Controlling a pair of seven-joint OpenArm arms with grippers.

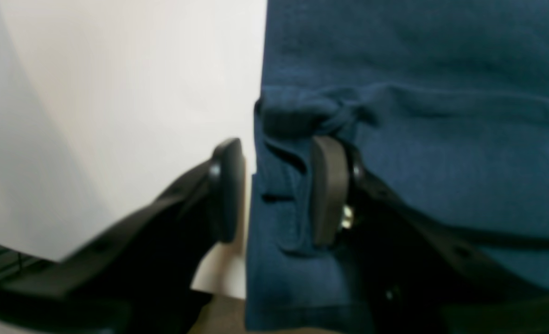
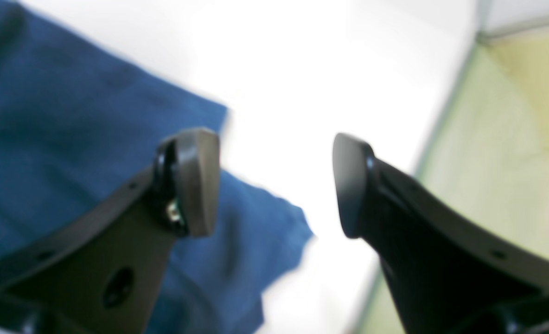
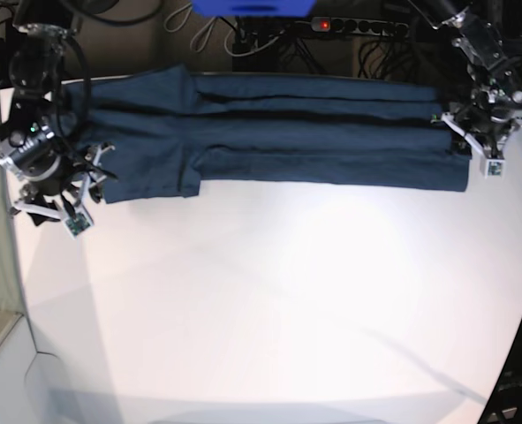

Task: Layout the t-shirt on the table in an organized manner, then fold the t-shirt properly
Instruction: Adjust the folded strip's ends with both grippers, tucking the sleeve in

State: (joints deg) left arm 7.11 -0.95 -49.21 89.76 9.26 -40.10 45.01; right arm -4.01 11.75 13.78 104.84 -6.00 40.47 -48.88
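Observation:
The navy t-shirt (image 3: 287,132) lies as a long, narrow folded band along the far side of the white table (image 3: 269,291). At the band's right end is my left gripper (image 3: 464,132). In the left wrist view that gripper (image 1: 279,190) is open, and the folded edge of the t-shirt (image 1: 418,153) lies loose between its fingers; one finger stands over bare table (image 1: 117,93). My right gripper (image 3: 97,172) is at the sleeve end on the left. In the right wrist view it (image 2: 277,185) stands wide open over the table (image 2: 302,69), beside a corner of the t-shirt (image 2: 70,116), holding nothing.
Cables and a power strip (image 3: 358,25) run behind the table's far edge, and a blue object (image 3: 252,7) hangs above them. The table's left edge drops to a pale greenish floor (image 2: 511,139). Wide white tabletop stretches in front of the shirt.

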